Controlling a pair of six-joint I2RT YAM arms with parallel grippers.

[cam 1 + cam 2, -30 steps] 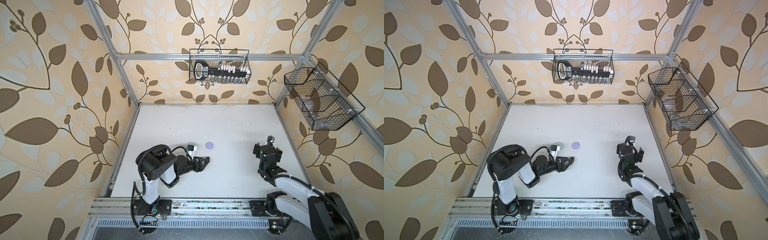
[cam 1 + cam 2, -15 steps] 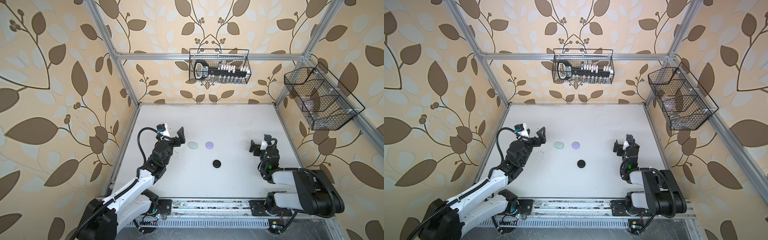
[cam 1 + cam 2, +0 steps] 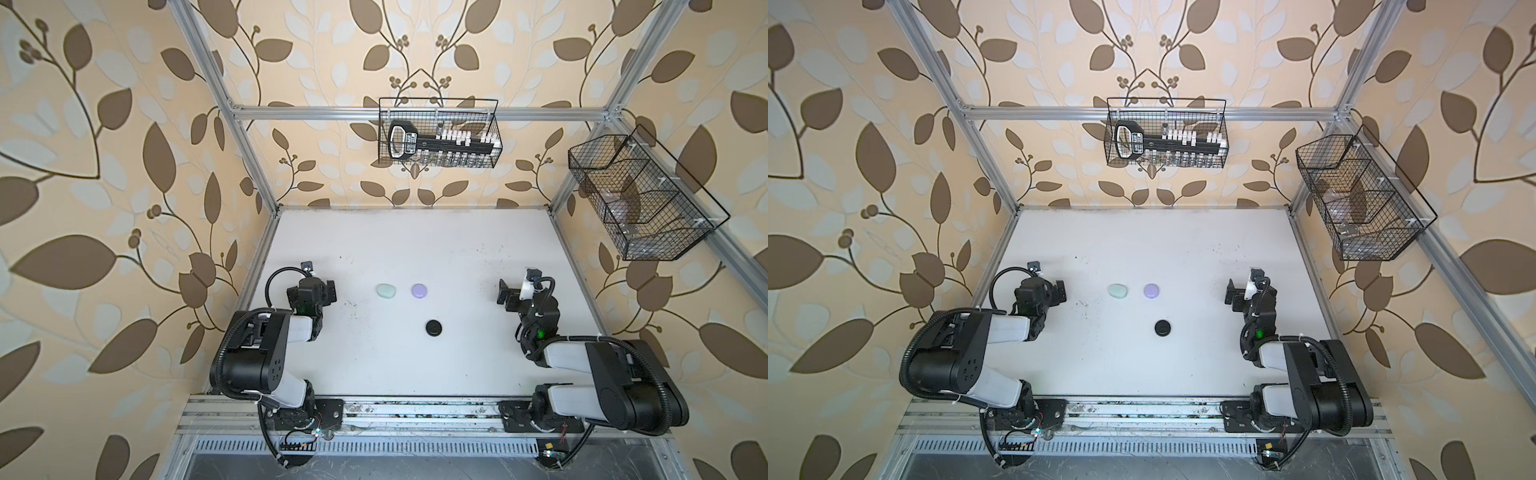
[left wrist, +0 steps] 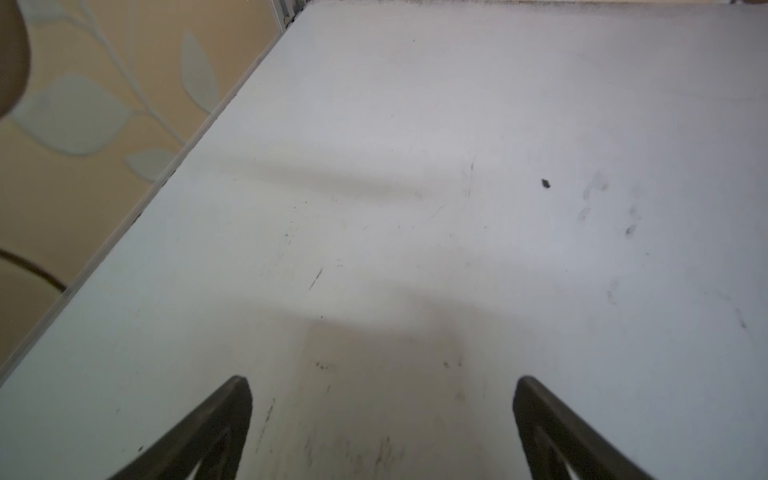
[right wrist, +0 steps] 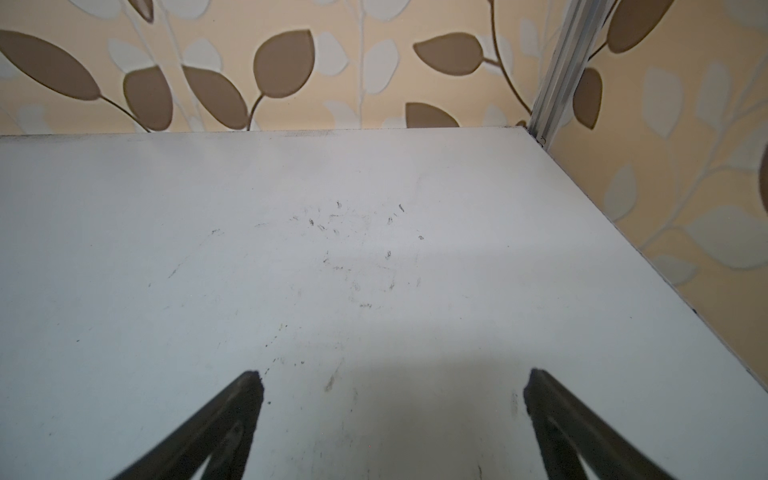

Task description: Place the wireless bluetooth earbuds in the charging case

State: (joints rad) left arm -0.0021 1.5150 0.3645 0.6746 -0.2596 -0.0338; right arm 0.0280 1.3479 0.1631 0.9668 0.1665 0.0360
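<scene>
**A:** What's on the left?

**B:** Leaf-patterned wallpaper and an aluminium frame post border the white table on its 9 o'clock side. The left gripper sits at 9 o'clock. Its fingers are spread wide with nothing between them, over bare, lightly marked board.

**A:** And the middle?

**B:** Three cases lie there with their lids down. The mint case lies toward 10 o'clock of centre. The lilac case is near it on its 3 o'clock side, not touching. The black case lies at 5 o'clock from the lilac one. I cannot make out the earbuds in any view.

**A:** The back wall?

**B:** At 12 o'clock a wire basket hangs from the crossbar, holding a black-handled tool and small white pieces.

**A:** The right?

**B:** The right gripper sits at 3 o'clock, fingers wide and empty, with dark scuffs on the board ahead of it. A second wire basket hangs on the wall at 2 o'clock.
</scene>
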